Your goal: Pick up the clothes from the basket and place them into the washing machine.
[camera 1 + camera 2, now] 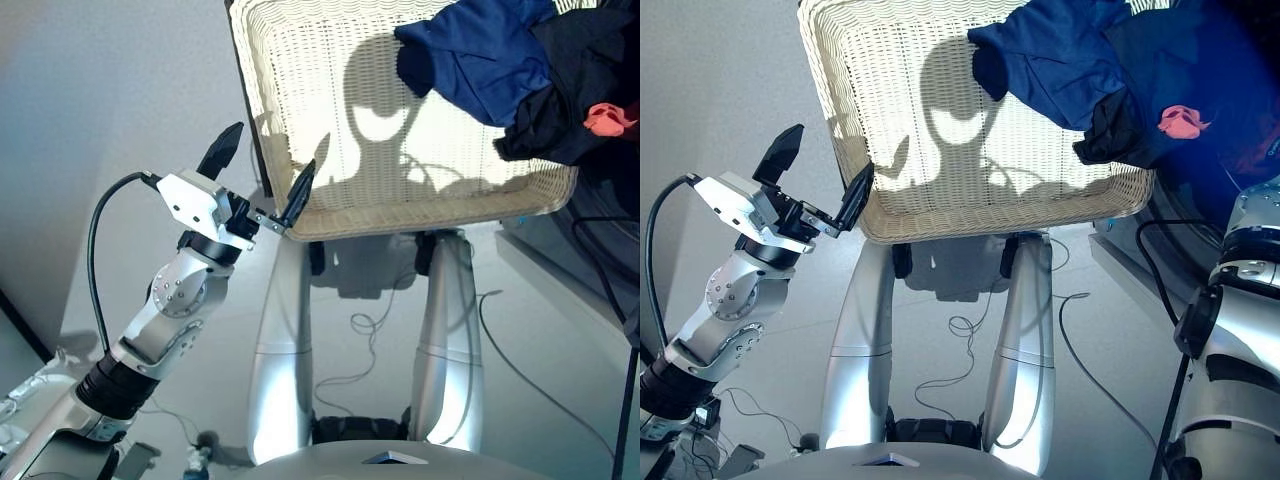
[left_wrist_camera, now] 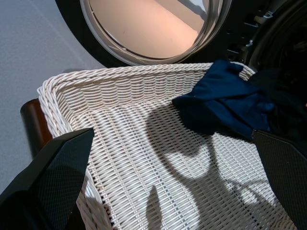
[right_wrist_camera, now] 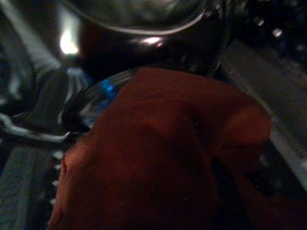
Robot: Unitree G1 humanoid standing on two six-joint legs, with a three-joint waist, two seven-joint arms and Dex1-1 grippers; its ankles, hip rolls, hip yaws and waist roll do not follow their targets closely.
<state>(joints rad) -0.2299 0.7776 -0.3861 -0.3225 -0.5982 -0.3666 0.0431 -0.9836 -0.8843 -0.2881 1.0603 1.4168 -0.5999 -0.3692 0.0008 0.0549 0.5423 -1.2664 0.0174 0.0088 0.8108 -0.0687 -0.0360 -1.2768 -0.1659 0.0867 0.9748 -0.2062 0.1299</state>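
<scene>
Clothes: navy blue soft garment (image 1: 480,55) and black soft garment (image 1: 570,95) lie bunched in the far right corner of the basket, the navy one toward the middle, the black one against the right rim; a bit of coral red fabric (image 1: 608,118) shows at the black garment's right edge
Basket: shallow cream-white woven wicker tray (image 1: 330,190) with rounded corners, its long axis running left to right, near rim toward the robot; the left and middle of its floor are bare weave
Left gripper (image 1: 262,170): two black fingers spread wide apart, holding nothing; one fingertip (image 1: 303,185) sits at the basket's near left corner, just beside the rim, whether touching cannot be told; the other finger is out to the left of the basket
Right gripper: coral red cloth fills the right wrist view and covers the fingers, so their state cannot be told
Washing machine: dark front-loader, its black-rimmed round glass door (image 2: 148,33) just behind the basket's far rim; dark opening (image 2: 288,43) behind the clothes
</scene>
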